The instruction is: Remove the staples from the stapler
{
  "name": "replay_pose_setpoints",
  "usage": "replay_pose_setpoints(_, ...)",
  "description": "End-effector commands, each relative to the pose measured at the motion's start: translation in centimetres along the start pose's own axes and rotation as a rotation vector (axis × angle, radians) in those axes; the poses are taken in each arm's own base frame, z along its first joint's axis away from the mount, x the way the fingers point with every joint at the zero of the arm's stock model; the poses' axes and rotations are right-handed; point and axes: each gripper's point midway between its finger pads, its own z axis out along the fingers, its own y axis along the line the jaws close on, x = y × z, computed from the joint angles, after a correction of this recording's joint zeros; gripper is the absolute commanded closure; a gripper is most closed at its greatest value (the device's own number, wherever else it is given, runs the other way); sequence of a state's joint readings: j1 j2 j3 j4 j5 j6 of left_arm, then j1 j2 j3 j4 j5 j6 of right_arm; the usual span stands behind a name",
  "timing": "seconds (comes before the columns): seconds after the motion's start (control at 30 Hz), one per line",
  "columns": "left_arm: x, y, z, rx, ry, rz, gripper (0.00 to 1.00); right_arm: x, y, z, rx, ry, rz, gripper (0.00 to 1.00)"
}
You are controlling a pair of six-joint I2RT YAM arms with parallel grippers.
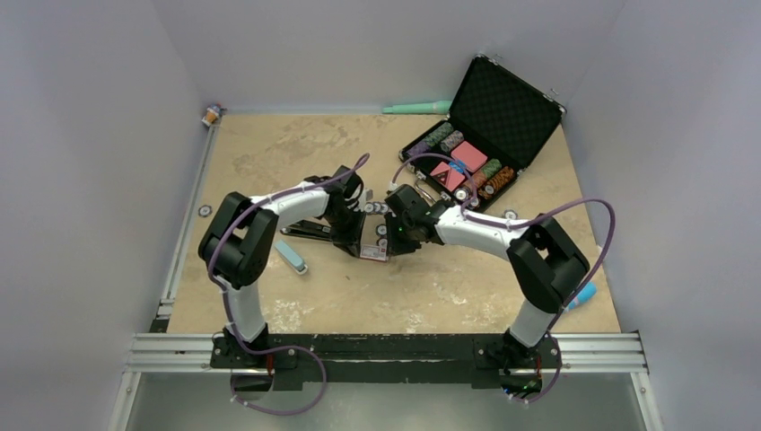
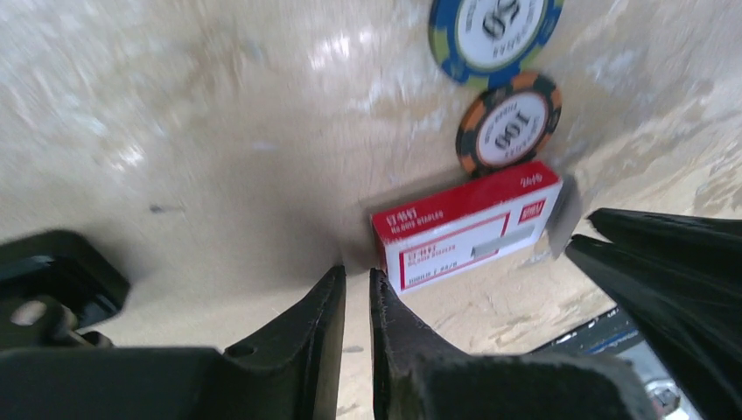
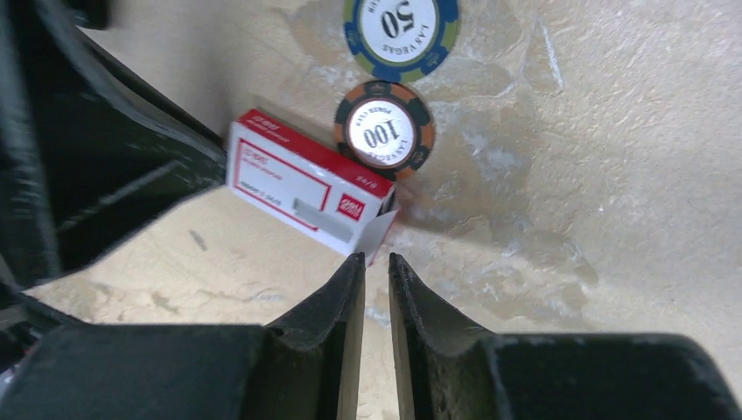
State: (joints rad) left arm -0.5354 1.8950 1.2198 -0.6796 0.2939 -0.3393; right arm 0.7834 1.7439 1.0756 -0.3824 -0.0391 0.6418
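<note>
The black stapler (image 1: 303, 232) lies on the table, partly under my left arm. My left gripper (image 1: 359, 241) and right gripper (image 1: 395, 235) meet over a red-and-white staple box (image 1: 375, 252). In the left wrist view the left gripper (image 2: 357, 273) is slightly open and empty, its tips just short of the box (image 2: 468, 226). In the right wrist view the right gripper (image 3: 376, 259) is slightly open and empty, at the box's (image 3: 302, 185) open end. No loose strip of staples shows in any view.
A 50 chip (image 2: 494, 26) and a 100 chip (image 2: 509, 127) lie just beyond the box. A small light-blue block (image 1: 292, 256) lies near the stapler. An open black chip case (image 1: 480, 135) stands at the back right. A blue object (image 1: 583, 294) sits by the right arm.
</note>
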Motion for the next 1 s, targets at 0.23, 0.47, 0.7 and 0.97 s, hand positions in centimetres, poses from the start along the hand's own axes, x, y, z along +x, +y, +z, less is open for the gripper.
replay_pose_setpoints(0.23,5.3,-0.6,-1.7,0.045,0.049,-0.066,0.79,-2.4,1.5,-4.4,-0.047,-0.095,-0.013,0.78)
replay_pose_setpoints(0.47,7.0,-1.4,-5.8,0.069,-0.027,-0.073,0.77,-3.2,2.5,-7.3,-0.105,-0.157,-0.002,0.74)
replay_pose_setpoints(0.7,7.6,-1.9,-11.1,0.060,-0.180,-0.055,0.53,-5.0,5.9,-11.9,-0.287,-0.261,-0.033,0.51)
replay_pose_setpoints(0.97,9.3,-0.5,-16.6,-0.024,-0.350,-0.074,0.11,-8.0,8.2,-17.2,-0.365,-0.433,-0.061,0.25)
